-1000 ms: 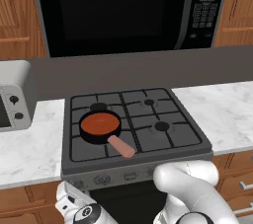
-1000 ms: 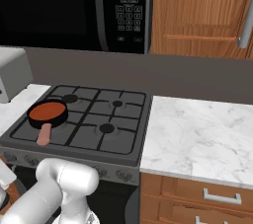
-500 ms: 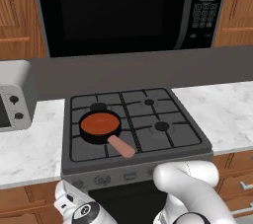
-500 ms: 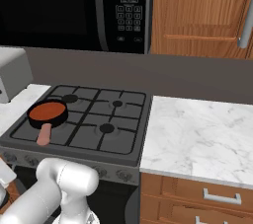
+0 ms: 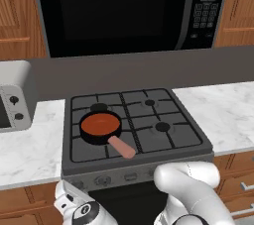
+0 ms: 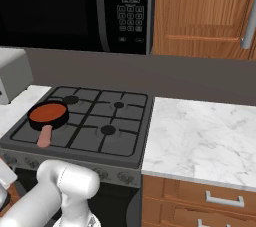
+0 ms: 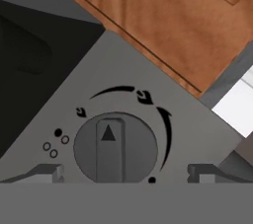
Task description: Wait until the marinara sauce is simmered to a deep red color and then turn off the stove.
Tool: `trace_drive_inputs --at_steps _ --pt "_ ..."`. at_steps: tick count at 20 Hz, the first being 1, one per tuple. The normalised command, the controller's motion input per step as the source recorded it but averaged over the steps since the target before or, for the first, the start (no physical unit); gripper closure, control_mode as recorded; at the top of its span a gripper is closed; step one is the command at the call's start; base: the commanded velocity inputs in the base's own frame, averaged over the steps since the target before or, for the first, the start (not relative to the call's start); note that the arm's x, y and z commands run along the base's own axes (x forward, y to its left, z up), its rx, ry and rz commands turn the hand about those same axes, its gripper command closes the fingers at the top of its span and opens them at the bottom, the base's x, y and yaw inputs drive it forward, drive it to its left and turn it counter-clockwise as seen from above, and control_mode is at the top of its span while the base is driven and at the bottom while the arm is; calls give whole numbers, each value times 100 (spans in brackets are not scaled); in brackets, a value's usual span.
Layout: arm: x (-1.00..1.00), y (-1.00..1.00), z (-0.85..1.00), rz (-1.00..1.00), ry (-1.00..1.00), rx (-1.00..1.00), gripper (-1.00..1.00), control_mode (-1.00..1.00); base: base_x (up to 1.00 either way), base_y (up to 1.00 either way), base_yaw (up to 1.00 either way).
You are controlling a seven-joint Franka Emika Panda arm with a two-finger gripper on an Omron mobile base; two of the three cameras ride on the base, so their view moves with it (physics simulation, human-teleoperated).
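— Hand view first: what sits ahead of the end effector (image 7: 126, 171)?
— A round grey knob (image 7: 115, 147) on the front panel of the stove (image 5: 134, 120), low in the frame, between the two fingertips (image 7: 49, 172), which stand spread wide and hold nothing.
— And the marinara sauce (image 5: 100, 124)?
— Left base view puts it centre-left, orange-red in the black pan (image 5: 100, 135) on the front-left burner; its pinkish handle (image 5: 121, 146) points toward the lower right. The marble worktop (image 6: 205, 136) flanks the stove.
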Motion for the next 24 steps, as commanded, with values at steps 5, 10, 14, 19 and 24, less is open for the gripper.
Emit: trace_drive_inputs --at_steps 5,10,14,19,24 --pt "9 0 -2 1 0 0 -100 -100 0 0 0" --pt "3 0 -2 1 0 0 -100 -100 0 0 0" --pt "1 0 -6 0 0 0 -100 -100 0 0 0" --pt "2 0 -7 0 0 0 -100 -100 0 0 0" --pt "0 0 -3 0 0 0 -100 -100 0 0 0"
